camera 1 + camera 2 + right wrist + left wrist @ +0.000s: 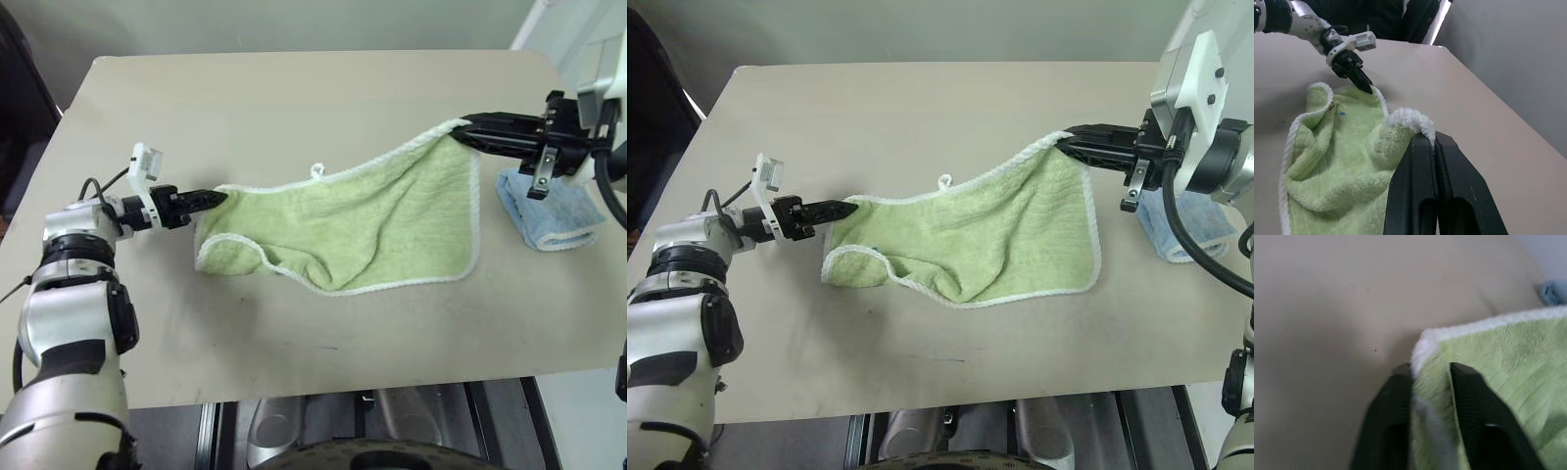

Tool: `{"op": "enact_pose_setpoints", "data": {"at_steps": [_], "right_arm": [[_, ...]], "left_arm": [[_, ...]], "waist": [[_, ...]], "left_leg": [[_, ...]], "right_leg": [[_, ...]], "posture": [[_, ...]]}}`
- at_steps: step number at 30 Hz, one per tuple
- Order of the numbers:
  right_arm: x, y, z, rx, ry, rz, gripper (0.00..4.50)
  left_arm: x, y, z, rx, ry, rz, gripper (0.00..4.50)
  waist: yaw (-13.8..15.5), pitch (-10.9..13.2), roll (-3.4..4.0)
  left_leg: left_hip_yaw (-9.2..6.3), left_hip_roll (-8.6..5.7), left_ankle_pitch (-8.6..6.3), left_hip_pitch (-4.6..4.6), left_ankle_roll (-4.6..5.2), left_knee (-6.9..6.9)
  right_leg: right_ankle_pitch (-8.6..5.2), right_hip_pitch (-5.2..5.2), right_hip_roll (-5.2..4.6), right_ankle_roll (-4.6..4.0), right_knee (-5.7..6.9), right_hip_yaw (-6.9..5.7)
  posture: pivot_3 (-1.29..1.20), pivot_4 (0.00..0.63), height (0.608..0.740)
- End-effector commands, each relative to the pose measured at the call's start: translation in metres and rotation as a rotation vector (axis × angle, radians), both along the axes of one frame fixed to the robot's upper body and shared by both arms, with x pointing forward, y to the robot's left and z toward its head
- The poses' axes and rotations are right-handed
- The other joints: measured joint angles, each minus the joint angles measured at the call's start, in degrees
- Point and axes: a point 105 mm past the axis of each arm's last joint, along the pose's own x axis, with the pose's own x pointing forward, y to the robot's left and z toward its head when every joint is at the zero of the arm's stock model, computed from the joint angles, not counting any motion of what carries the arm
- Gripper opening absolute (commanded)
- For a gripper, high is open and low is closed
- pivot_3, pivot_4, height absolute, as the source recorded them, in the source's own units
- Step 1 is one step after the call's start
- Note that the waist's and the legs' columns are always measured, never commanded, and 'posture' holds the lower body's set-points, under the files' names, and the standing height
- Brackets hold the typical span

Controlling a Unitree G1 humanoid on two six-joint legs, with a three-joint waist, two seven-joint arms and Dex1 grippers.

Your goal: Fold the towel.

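Pinching a towel corner: right gripper (1435, 143), fingers pressed together on the white-edged corner, holding it lifted off the table (294, 98). From that claw the towel (392, 225) hangs away in a slack sag toward the opposite arm, its lower half dragging and bunching on the tabletop.

Left gripper (1431, 369): fingers nearly closed on the far corner, white edging caught between them, low over the table. Grip looks shallow, right at the hem.

Handling, as judged: light, soft terry, no stiffness at all; it droops wherever unsupported. Pile likely grips the finger pads well, so slipping is a small worry, though the thick stitched edge could roll out of a shallow pinch. Corners on the hem are the best hold.

Just beyond the right claw, a folded light blue towel (549, 211) lies near the table edge. White loop (316, 171) on the upper hem, between the two claws.
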Motion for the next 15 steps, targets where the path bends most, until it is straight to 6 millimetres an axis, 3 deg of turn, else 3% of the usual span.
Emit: {"op": "enact_pose_setpoints", "data": {"at_steps": [1, 9, 15], "right_arm": [[-0.003, -0.001, 0.009, -0.015, -0.059, -0.002, 0.00], [-0.001, -0.006, 0.008, -0.026, -0.056, -0.017, 0.00], [0.012, -0.027, 0.015, -0.006, -0.073, -0.111, 0.00]], "left_arm": [[-0.002, 0.006, 0.010, 0.038, -0.052, -0.018, 0.34], [0.005, 0.005, 0.018, 0.034, -0.133, 0.003, 0.34], [0.027, 0.008, 0.053, 0.030, -0.351, 0.137, 0.34]], "waist": [[0.0, 0.0, 0.00], [0.0, 0.0, 0.00], [0.1, 0.0, -0.02]], "left_leg": [[0.00, 0.00, 0.00, 0.00, 0.01, 0.00], [0.00, 0.00, -0.02, -0.01, 0.05, 0.02], [-0.01, -0.01, 0.00, -0.03, 0.08, 0.04]], "right_leg": [[0.00, 0.00, 0.00, 0.00, 0.00, 0.00], [0.02, 0.01, 0.00, 0.04, 0.00, 0.00], [0.06, 0.02, -0.01, 0.10, 0.00, 0.00]], "posture": [[0.00, 0.150, 0.703], [0.00, 0.150, 0.703], [0.00, 0.150, 0.703]]}}
